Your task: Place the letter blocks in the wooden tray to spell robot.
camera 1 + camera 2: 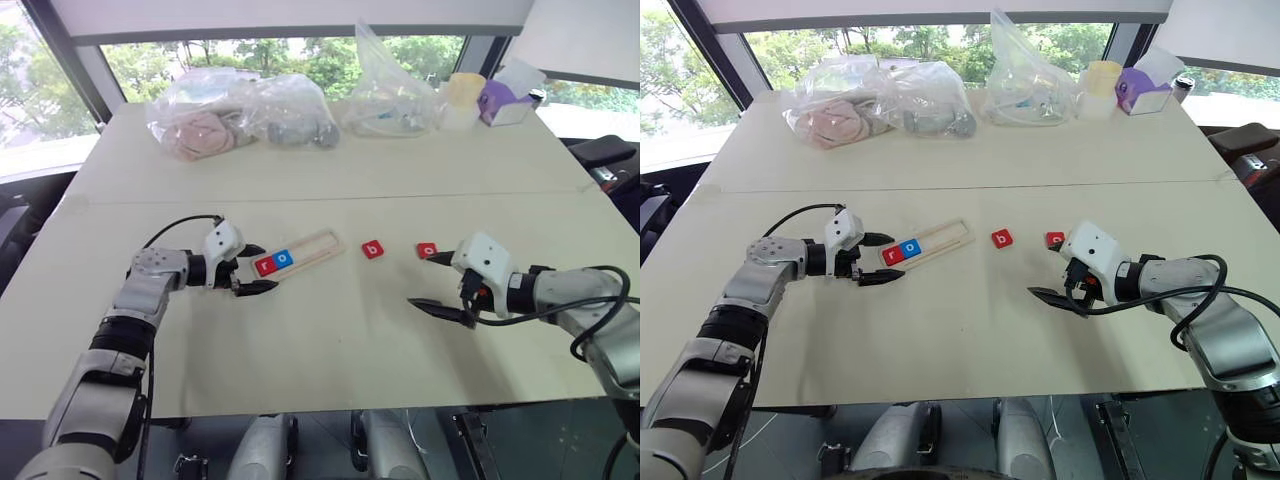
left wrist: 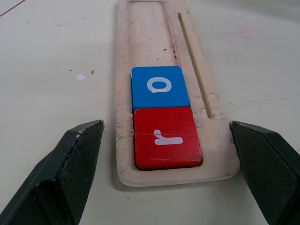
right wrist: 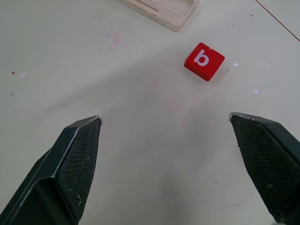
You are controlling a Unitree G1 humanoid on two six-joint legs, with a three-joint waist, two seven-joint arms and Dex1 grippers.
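The wooden tray (image 1: 305, 252) lies slanted on the table with a red "r" block (image 2: 166, 137) and a blue "o" block (image 2: 159, 87) in its near end. My left gripper (image 1: 254, 269) stands open at that end, one finger on each side of the tray, holding nothing. A red "b" block (image 1: 373, 249) lies loose to the right of the tray, and another red block (image 1: 427, 250) lies beyond it. My right gripper (image 1: 431, 281) is open and empty, just right of that second red block. The "b" block (image 3: 204, 61) lies ahead of it.
Clear plastic bags (image 1: 240, 112) of items, a pale cup (image 1: 462, 97) and a purple box (image 1: 503, 102) stand along the table's far edge. A seam (image 1: 330, 196) crosses the tabletop behind the tray.
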